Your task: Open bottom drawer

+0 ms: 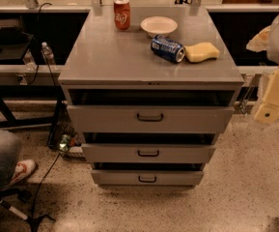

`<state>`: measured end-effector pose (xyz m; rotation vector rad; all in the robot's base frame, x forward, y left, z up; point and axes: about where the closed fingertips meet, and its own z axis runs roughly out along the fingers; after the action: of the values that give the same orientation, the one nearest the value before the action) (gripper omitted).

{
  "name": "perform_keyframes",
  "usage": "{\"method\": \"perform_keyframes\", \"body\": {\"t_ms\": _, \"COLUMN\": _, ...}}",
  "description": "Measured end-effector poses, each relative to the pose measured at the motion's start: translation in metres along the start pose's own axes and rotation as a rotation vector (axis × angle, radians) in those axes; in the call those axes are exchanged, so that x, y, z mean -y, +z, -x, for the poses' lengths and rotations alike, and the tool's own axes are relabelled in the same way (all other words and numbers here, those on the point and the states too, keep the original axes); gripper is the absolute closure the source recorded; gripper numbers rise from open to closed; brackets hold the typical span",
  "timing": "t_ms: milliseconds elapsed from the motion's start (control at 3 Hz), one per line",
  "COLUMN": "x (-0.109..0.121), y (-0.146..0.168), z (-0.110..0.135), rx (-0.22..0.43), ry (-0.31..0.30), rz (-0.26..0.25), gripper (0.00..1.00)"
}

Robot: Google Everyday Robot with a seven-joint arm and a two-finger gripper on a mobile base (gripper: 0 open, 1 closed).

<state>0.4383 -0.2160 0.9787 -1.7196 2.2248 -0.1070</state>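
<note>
The grey metal cabinet (pixel 151 57) has three drawer fronts stacked one above another. The bottom drawer (pixel 115 178) is the shortest and narrowest front, just above the floor, with a small dark loop handle (pixel 147 179) at its centre. A dark gap runs above its front. My arm enters at the right edge, and its cream-coloured gripper (pixel 273 100) hangs beside the cabinet's right side at the height of the top drawer. It stands well above and to the right of the bottom handle and touches nothing.
On the cabinet top stand a red soda can (pixel 122 14) and a white bowl (pixel 159 26); a blue can (pixel 168 48) lies next to a yellow sponge (pixel 202 51). A person's leg and shoe (pixel 13 170) are at the lower left. A cable (pixel 42 178) crosses the speckled floor.
</note>
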Motion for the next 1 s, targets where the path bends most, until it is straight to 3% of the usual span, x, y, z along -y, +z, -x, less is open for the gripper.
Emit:
{"method": "perform_keyframes", "body": {"t_ms": 333, "x": 0.000, "y": 0.000, "z": 0.000, "rx": 0.000, "ry": 0.000, "rz": 0.000, "gripper": 0.00}}
{"method": "perform_keyframes", "body": {"t_ms": 667, "x": -0.009, "y": 0.023, "z": -0.010, "rx": -0.037, "ry": -0.001, "rz": 0.016, "gripper": 0.00}}
{"method": "perform_keyframes", "body": {"t_ms": 1000, "x": -0.035, "y": 0.080, "z": -0.036, "rx": -0.076, "ry": -0.011, "rz": 0.060, "gripper": 0.00}}
